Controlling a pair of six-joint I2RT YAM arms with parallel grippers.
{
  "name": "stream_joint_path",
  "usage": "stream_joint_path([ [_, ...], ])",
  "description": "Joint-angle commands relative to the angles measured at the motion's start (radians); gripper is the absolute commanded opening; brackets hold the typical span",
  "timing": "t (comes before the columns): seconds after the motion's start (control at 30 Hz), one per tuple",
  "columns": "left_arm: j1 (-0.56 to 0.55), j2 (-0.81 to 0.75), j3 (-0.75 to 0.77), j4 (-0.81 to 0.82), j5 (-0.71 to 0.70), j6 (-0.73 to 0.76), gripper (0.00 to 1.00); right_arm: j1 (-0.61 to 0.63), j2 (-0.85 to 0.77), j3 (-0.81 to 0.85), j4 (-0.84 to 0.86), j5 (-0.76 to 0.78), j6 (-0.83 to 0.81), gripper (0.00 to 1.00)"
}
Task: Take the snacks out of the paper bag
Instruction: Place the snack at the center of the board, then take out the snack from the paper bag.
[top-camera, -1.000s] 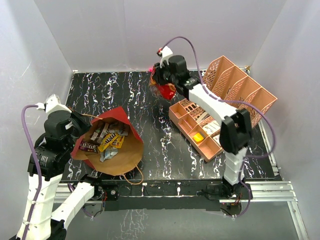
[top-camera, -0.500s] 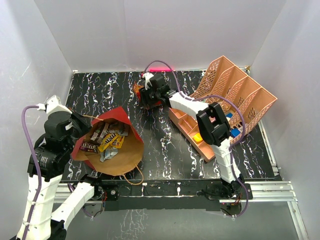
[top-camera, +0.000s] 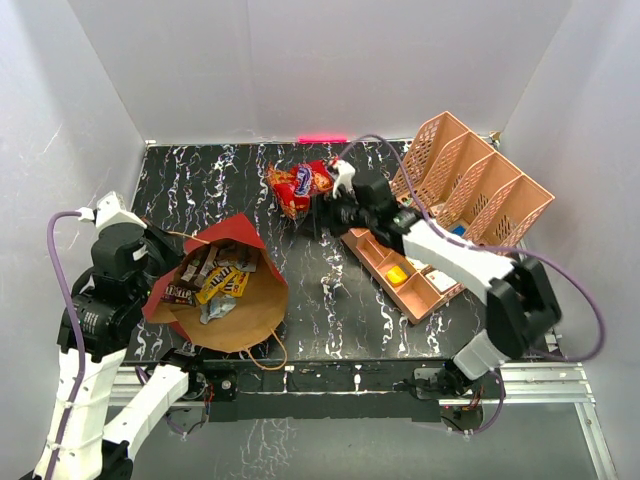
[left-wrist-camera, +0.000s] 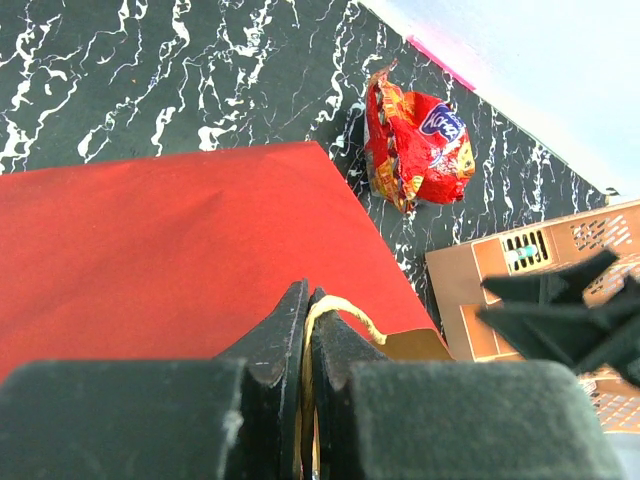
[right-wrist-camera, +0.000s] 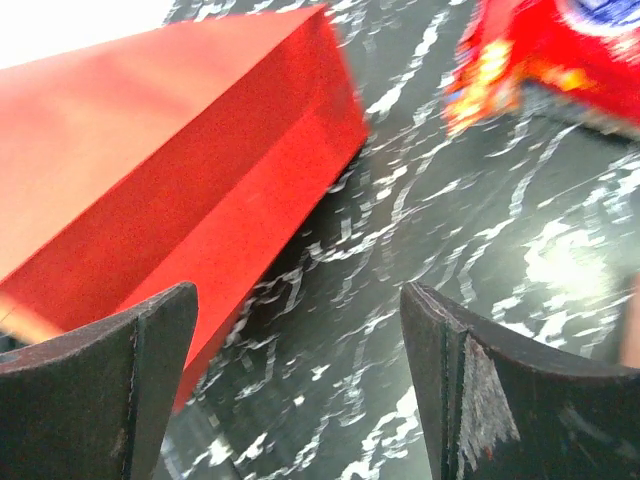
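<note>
The paper bag (top-camera: 228, 235) lies open on its side at the front left, red outside (left-wrist-camera: 170, 230), brown inside. Several small candy packets (top-camera: 213, 280) lie in its mouth. My left gripper (top-camera: 160, 246) is shut on the bag's thin looped handle (left-wrist-camera: 345, 306), which runs between its fingertips (left-wrist-camera: 308, 300). The red-orange chip bag (top-camera: 298, 185) lies on the table at the back centre, also in the left wrist view (left-wrist-camera: 420, 140). My right gripper (top-camera: 328, 212) hangs open and empty just right of it, over bare table (right-wrist-camera: 300, 340), with the chip bag (right-wrist-camera: 560, 50) at the top of its wrist view.
A peach lattice organizer (top-camera: 470, 180) stands at the back right, its low tray (top-camera: 372, 250) holding a small yellow block (top-camera: 397, 274) and white cards. The black marbled table ends at white walls. The organizer's corner (left-wrist-camera: 500, 290) shows beside the bag.
My right gripper brought the chip bag down to the table at the back centre, opened, let it go and drew back to the right. The left gripper has kept its hold.
</note>
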Motion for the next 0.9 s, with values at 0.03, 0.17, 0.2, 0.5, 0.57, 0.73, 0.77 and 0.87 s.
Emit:
stream_joint_path([
  [0.03, -0.004, -0.013, -0.023, 0.031, -0.014, 0.012, 0.00, 0.224, -0.239, -0.376, 0.266, 0.050, 0.157, 0.86],
  [0.17, -0.004, -0.031, -0.028, 0.020, -0.043, 0.030, 0.00, 0.437, -0.342, -0.492, 0.340, 0.302, 0.208, 0.85],
  [0.2, -0.004, -0.033, -0.026, 0.011, -0.047, 0.027, 0.00, 0.478, -0.356, -0.499, 0.340, 0.349, 0.205, 0.85],
  [0.5, -0.004, -0.140, -0.123, 0.012, 0.053, 0.015, 0.00, 0.755, -0.394, -0.361, 0.371, 0.385, -0.287, 0.81],
  [0.57, -0.004, -0.169, -0.147, 0.037, 0.106, 0.027, 0.00, 0.784, -0.359, -0.328, 0.378, 0.349, -0.436, 0.78],
  [0.73, -0.003, -0.216, -0.179, 0.097, 0.227, 0.035, 0.00, 0.798, -0.203, -0.233, 0.367, 0.358, -0.761, 0.73],
  [0.77, -0.004, -0.216, -0.177, 0.095, 0.235, 0.036, 0.00, 0.798, -0.170, -0.224, 0.396, 0.390, -0.808, 0.68],
  [0.87, -0.004, -0.213, -0.171, 0.085, 0.251, 0.033, 0.00, 0.795, -0.069, -0.186, 0.444, 0.444, -0.948, 0.59],
])
